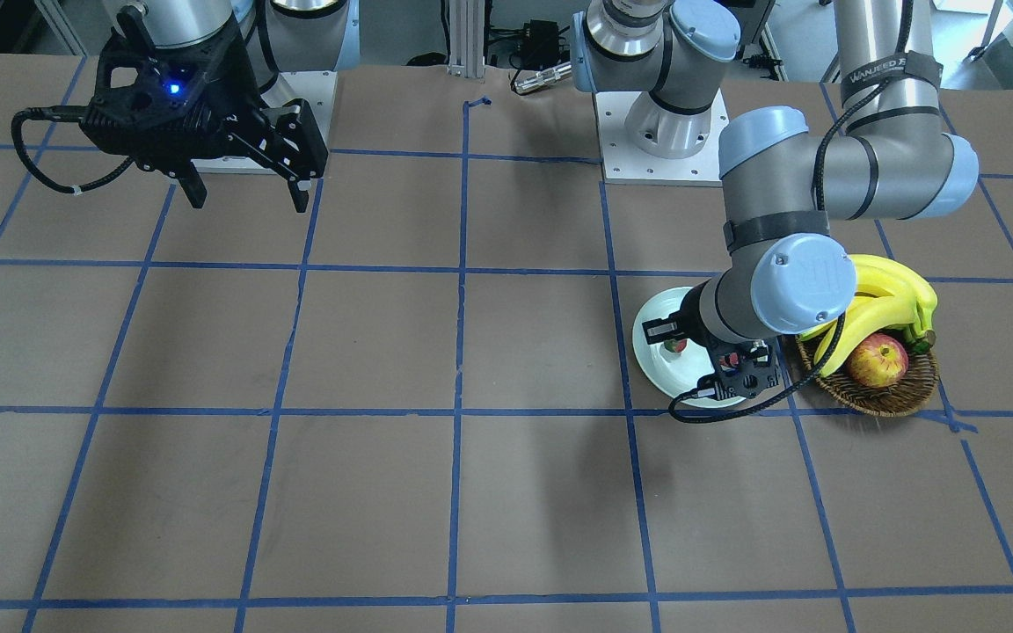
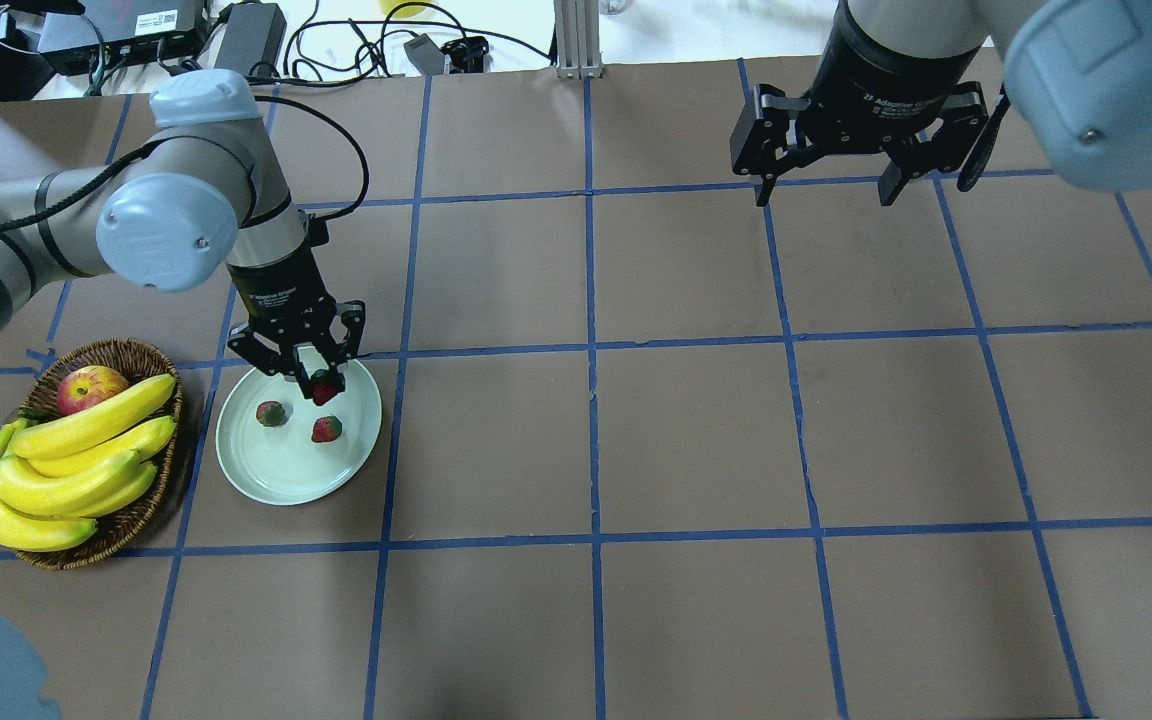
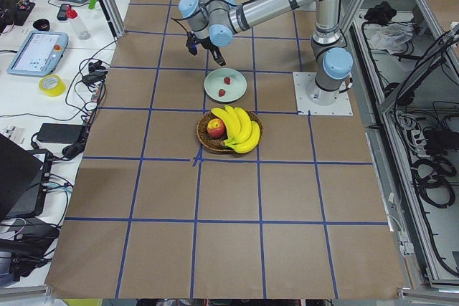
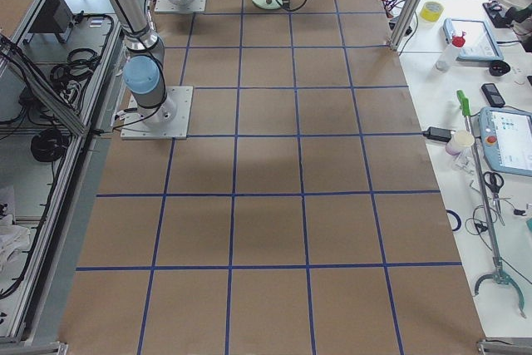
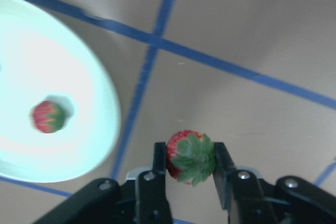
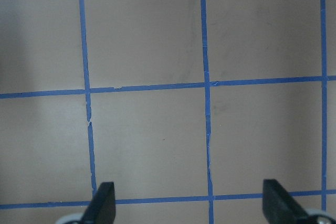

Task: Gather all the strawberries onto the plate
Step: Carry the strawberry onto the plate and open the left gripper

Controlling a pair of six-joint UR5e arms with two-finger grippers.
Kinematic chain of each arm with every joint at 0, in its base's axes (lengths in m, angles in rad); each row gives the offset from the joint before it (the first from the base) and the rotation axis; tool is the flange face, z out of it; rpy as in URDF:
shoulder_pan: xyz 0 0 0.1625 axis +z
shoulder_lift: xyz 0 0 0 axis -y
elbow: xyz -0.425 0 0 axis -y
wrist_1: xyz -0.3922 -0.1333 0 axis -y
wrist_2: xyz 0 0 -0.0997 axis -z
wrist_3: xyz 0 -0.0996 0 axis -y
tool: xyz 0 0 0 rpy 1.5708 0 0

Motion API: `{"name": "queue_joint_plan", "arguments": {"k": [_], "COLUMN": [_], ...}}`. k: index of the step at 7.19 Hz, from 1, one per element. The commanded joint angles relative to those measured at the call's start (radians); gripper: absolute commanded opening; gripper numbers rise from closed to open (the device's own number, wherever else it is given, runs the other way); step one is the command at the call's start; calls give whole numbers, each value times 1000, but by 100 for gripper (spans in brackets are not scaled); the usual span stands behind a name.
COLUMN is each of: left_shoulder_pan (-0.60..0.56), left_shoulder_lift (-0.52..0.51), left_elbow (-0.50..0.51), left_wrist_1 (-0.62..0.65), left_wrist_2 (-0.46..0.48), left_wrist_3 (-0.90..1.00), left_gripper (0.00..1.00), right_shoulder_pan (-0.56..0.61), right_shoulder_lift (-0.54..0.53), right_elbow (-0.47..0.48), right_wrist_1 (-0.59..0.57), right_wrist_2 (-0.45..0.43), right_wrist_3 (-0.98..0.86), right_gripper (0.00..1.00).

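My left gripper (image 2: 316, 383) is shut on a red strawberry (image 2: 326, 390) with a green cap and holds it above the far right rim of the pale plate (image 2: 276, 472). The left wrist view shows the strawberry (image 5: 190, 157) pinched between both fingers, with the plate's rim (image 5: 105, 129) just to its left. Two more strawberries (image 2: 271, 413) (image 2: 326, 429) lie on the plate. In the front view the gripper (image 1: 672, 338) hangs over the plate (image 1: 660, 374). My right gripper (image 2: 821, 190) is open and empty, high over the far right of the table.
A brown wicker basket (image 2: 131, 352) with a bunch of bananas (image 2: 66, 470) and a red-yellow apple (image 2: 88, 388) stands just left of the plate. The table is brown with a blue tape grid (image 2: 591, 345).
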State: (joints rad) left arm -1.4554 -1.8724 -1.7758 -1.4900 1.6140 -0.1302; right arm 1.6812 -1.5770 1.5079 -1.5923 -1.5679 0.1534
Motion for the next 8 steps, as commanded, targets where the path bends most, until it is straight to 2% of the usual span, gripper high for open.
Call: {"name": "queue_joint_plan", "arguments": {"k": [1, 2, 3, 4, 6, 8], "left_shoulder_pan": [103, 105, 105, 105, 105, 90], "left_shoulder_lift": [-2, -26, -39, -36, -18, 30], "left_elbow": [-39, -47, -53, -59, -53, 45], "left_wrist_1": [-1, 38, 133, 126, 108, 58], "left_wrist_2": [21, 11, -37, -46, -45, -45], "left_wrist_3": [127, 119, 118, 124, 113, 101], "left_gripper": [0, 4, 17, 99, 100, 100], "right_shoulder_pan": [0, 0, 0, 0, 2, 3], "right_shoulder_lift": [0, 0, 0, 0, 0, -2], "right_elbow": [0, 0, 0, 0, 0, 2], "right_wrist_1": [0, 0, 0, 0, 0, 2], "right_wrist_2": [0, 0, 0, 0, 0, 0], "right_wrist_3": [0, 0, 0, 0, 0, -2], "right_gripper": [100, 100, 100, 100, 100, 100]}}
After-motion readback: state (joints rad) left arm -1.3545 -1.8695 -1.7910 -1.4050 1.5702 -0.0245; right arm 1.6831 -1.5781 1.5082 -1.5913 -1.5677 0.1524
